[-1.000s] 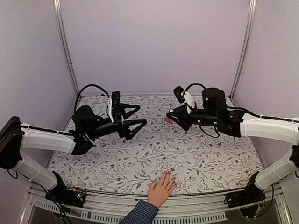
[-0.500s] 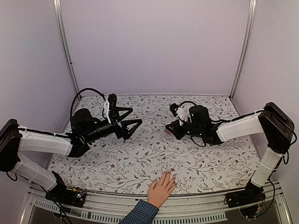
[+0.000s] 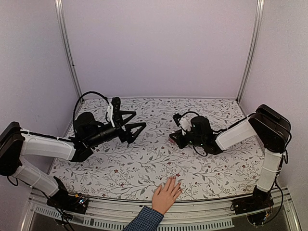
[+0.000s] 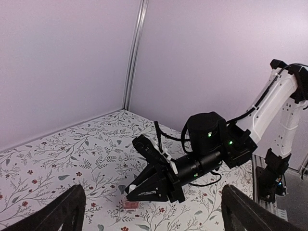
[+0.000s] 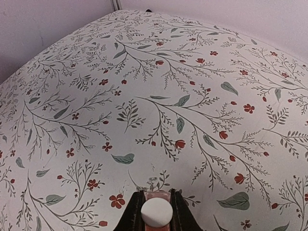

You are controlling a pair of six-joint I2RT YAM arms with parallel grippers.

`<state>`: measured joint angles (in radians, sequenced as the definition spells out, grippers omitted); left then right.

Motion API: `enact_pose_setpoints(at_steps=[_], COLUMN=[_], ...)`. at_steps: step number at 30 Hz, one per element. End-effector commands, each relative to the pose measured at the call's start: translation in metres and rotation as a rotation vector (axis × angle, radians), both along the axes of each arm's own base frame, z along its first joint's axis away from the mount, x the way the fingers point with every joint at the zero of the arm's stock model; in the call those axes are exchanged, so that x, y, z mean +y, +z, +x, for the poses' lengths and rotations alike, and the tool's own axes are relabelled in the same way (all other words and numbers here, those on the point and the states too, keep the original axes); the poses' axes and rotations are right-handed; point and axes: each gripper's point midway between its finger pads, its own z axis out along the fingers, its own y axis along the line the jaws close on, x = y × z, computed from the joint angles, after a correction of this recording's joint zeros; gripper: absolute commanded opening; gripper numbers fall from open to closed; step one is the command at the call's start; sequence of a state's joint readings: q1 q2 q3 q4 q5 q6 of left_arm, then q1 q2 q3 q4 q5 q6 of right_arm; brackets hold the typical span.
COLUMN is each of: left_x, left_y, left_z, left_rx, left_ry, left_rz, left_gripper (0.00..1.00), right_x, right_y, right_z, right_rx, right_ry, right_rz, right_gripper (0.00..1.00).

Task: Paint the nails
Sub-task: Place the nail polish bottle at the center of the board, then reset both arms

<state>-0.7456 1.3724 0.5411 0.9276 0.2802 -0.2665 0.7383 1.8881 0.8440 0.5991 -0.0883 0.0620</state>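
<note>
Over floral-print cloth, right claw pinched on pink bottle, round white cap, left claw spread wide, empty.

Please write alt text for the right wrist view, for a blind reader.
The right end effector is shut on a small pink bottle with a white cap, above a white tablecloth printed with green leaves and red flowers.

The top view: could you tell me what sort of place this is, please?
Probably a robot test cell: plain walls, metal corner rails, a left arm and right arm bolted at the near edge of a floral-clothed table, and a person's hand on it.
</note>
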Motion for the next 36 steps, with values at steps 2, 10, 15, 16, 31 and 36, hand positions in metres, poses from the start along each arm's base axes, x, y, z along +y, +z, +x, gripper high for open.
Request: enact_pose_setpoints(at_steps=[2,10,15,16,31,36], left_x=[0.004,0.003,0.005,0.005,0.026,0.048], left_y=[-0.004,-0.009,-0.01,-0.01,-0.005,-0.019], left_z=[0.007,0.01,0.013,0.014,0.056,0.087], left_rx=[0.01,0.021,0.029,0.033,0.238,0.354], left_ry=[0.017,0.021,0.029,0.03,0.14,0.27], left_rz=[-0.006,-0.005,-0.009,-0.009,-0.001,0.106], left_gripper=[1.0,1.0,1.0,1.0,1.0,1.0], right_x=[-0.002,-0.003,-0.002,-0.002,-0.004,-0.019], right_y=[-0.007,-0.022,-0.022,-0.021,0.074,0.106], right_z=[0.006,0.004,0.001,0.001,-0.014,-0.02], right_rx=[-0.021,-0.014,-0.007,-0.006,-0.036,-0.008], right_ry=[-0.024,-0.012,-0.001,0.002,0.042,0.034], right_rz=[0.006,-0.016,-0.013,-0.012,0.071,0.089], right_gripper=[0.05,0.11,0.2,0.24,0.99,0.99])
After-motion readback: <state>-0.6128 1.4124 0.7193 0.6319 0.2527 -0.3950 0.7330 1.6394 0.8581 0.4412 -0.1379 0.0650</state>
